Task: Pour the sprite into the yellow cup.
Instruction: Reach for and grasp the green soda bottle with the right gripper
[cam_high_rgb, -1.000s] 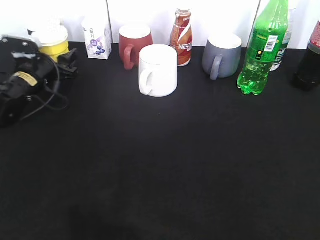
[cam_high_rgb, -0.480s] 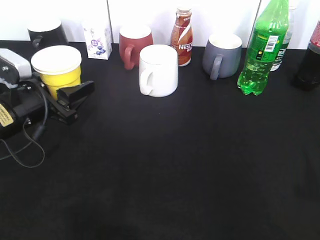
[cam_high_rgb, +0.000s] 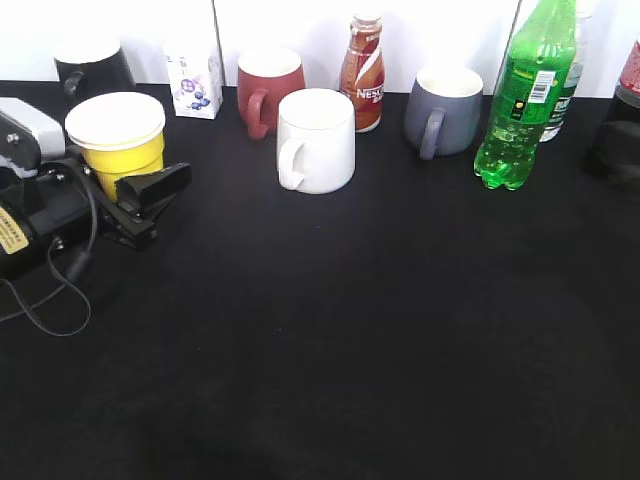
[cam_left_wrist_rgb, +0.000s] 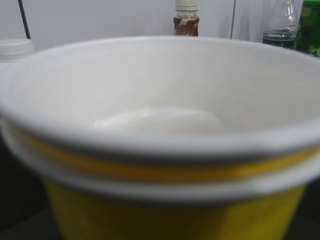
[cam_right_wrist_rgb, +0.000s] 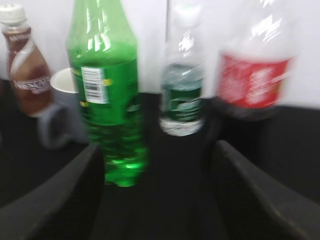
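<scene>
The yellow cup (cam_high_rgb: 117, 148) with its white rim is above the left of the black table, held between the fingers of my left gripper (cam_high_rgb: 150, 190). It fills the left wrist view (cam_left_wrist_rgb: 160, 125), and its white inside looks empty. The sprite (cam_high_rgb: 522, 100), a tall green bottle, stands upright at the back right. In the right wrist view the sprite (cam_right_wrist_rgb: 107, 100) is ahead, just left of the middle. My right gripper (cam_right_wrist_rgb: 157, 200) is open and empty a little short of it, and it partly shows at the right edge of the exterior view.
A white mug (cam_high_rgb: 316, 140), red mug (cam_high_rgb: 268, 88), brown Nestle bottle (cam_high_rgb: 363, 75) and grey mug (cam_high_rgb: 445, 110) stand along the back. A black mug (cam_high_rgb: 92, 65) and small carton (cam_high_rgb: 193, 85) are behind the cup. A clear water bottle (cam_right_wrist_rgb: 182, 95) and a cola bottle (cam_right_wrist_rgb: 255, 75) stand to the right of the sprite.
My left gripper has carried the yellow cup forward and to the right from the back left corner, uncovering the black mug. Over the last half second it barely moved.
</scene>
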